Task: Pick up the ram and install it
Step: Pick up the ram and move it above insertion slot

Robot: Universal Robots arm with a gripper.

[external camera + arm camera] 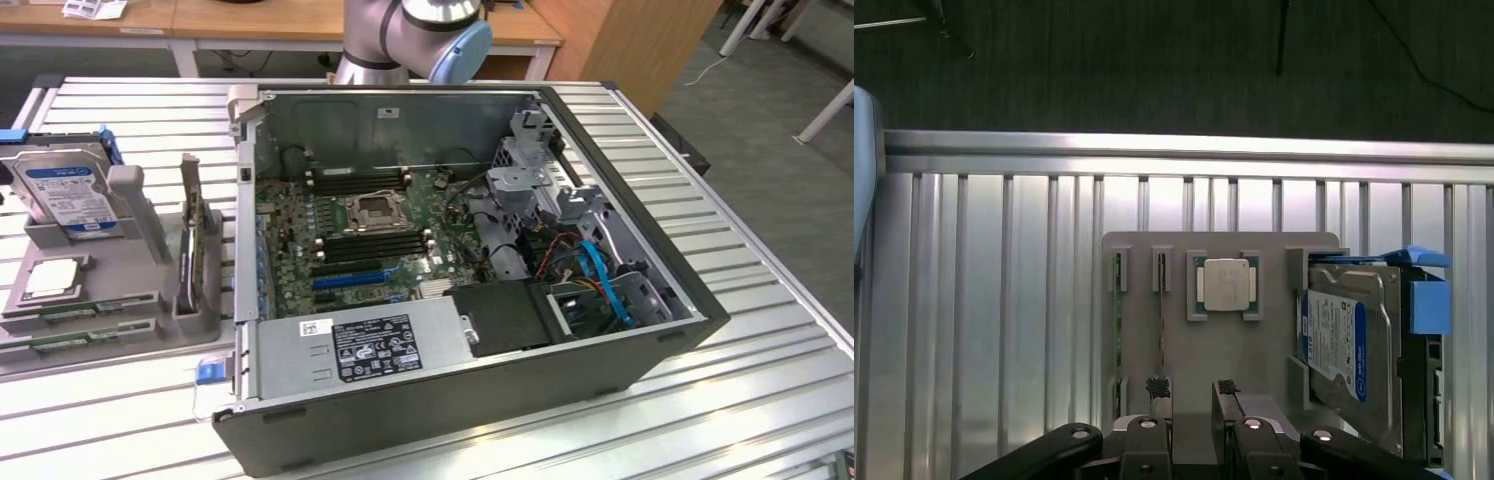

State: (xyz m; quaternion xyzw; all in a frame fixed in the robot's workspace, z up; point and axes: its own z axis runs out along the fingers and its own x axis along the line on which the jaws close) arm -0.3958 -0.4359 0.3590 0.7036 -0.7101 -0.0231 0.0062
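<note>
Green ram stands edge-up in its grey holder, long axis running straight ahead of my gripper; jaws partly open, holding nothing.

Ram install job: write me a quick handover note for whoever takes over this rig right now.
Gripper: open, empty, hanging over the gray parts tray.
Ram: on edge in its tray slot, near the processor; the hard drive stands at the tray's other end.
Computer case: side open, motherboard exposed.
Done: nothing yet; the ram is untouched.
Left: the pick-up and the install, both.
</note>
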